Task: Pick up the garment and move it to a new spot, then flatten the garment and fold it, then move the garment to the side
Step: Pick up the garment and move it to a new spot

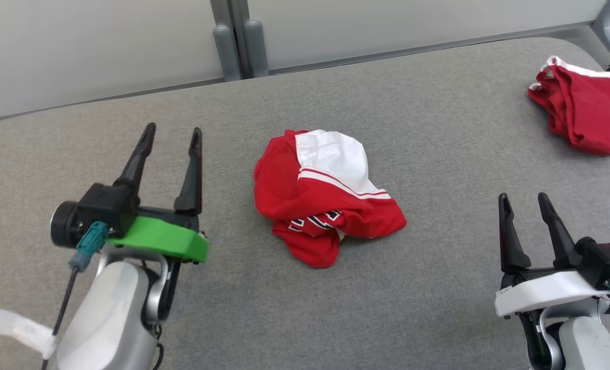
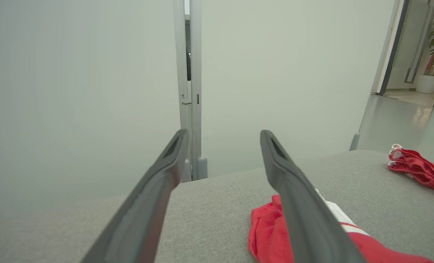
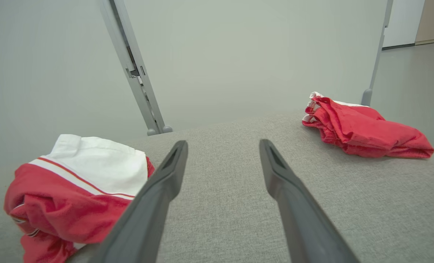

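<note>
A crumpled red and white garment (image 1: 325, 195) lies in a heap in the middle of the grey padded table (image 1: 438, 288); it also shows low right in the left wrist view (image 2: 271, 233) and at the left in the right wrist view (image 3: 78, 186). My left gripper (image 1: 173, 134) hovers to the garment's left, open, with nothing between its fingers. My right gripper (image 1: 523, 199) stands open at the lower right, apart from the garment. In the wrist views both pairs of fingers (image 2: 143, 204) (image 3: 293, 204) are spread wide over bare fabric.
A second red and white garment (image 1: 582, 108) lies bunched at the table's far right corner, also seen in the wrist views (image 2: 421, 170) (image 3: 363, 128). Pale partition panels with a grey post (image 1: 235, 38) stand behind the table's far edge.
</note>
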{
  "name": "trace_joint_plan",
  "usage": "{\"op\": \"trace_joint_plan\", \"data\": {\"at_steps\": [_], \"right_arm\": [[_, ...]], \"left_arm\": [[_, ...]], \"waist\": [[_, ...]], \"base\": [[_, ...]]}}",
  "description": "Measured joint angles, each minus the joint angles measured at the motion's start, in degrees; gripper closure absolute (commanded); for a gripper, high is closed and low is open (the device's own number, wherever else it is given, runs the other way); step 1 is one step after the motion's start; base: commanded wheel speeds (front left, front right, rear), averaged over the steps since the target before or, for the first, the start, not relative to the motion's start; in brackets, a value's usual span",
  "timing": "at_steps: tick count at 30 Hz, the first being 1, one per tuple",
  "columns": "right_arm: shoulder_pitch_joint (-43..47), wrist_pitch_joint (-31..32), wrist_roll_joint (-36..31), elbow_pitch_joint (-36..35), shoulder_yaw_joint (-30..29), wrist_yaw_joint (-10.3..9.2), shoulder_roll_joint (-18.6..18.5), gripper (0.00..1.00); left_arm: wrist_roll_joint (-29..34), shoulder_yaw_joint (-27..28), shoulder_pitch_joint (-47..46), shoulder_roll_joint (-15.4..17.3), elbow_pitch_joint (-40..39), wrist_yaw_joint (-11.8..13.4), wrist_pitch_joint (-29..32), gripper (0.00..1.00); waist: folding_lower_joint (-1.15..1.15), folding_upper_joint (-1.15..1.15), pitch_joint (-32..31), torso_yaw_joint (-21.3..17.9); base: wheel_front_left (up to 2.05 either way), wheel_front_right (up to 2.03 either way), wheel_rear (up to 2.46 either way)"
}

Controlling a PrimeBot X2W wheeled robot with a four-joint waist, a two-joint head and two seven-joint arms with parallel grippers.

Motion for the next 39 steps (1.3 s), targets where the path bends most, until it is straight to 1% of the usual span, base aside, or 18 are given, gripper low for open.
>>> {"op": "trace_joint_plan", "data": {"at_steps": [5,8,12,15,19,26,34,39], "right_arm": [[0.43,0.0,-0.09,-0.34,0.25,0.0,-0.52,0.0],[0.58,0.0,-0.13,-0.34,0.7,0.0,-0.78,0.0],[1.32,0.0,-0.21,-0.32,1.11,0.0,-1.01,0.0],[1.82,0.0,-0.22,-0.36,1.3,0.0,-1.36,0.0],[2.53,0.0,-0.22,-0.58,1.63,0.0,-1.85,0.0],[3.75,0.0,-0.21,-0.66,2.05,0.0,-2.25,0.0],[5.36,0.01,-0.22,-1.23,2.83,0.0,-1.98,0.0],[6.42,0.3,-0.22,-1.97,3.15,0.0,-1.83,0.0]], "left_arm": [[1.62,5.78,5.51,1.63,-3.24,0.33,-0.01,0.0],[2.09,8.78,8.73,1.87,-4.47,0.41,-0.09,0.0],[2.85,12.77,13.49,1.57,-6.5,0.38,-0.09,0.0],[3.61,14.81,16.54,1.02,-7.35,-0.38,-0.09,0.0],[5.39,16.46,19.53,-0.12,-8.36,-1.87,-0.08,0.0],[6.67,18.9,22.7,-1.58,-9.27,-4.34,-0.09,0.0],[8.18,20.52,24.09,-2.96,-8.31,-6.34,-0.09,0.0],[9.06,21.0,24.19,-3.89,-7.08,-6.86,-0.09,0.0]], "waist": [[0.0,0.0,-0.98,2.3],[0.0,0.0,-1.57,3.39],[0.0,0.0,-2.67,4.42],[0.0,0.0,-3.34,5.17],[0.0,0.0,-4.16,6.05],[0.0,0.0,-5.73,6.74],[0.0,0.0,-6.95,6.83],[0.0,0.0,-7.06,6.71]], "base": [[0.0,0.0,0.0],[0.0,0.0,0.0],[0.0,0.0,0.0],[0.0,0.0,0.0],[0.0,0.0,0.0],[0.0,0.0,0.0],[0.0,0.0,0.0],[0.0,0.0,0.0]]}}
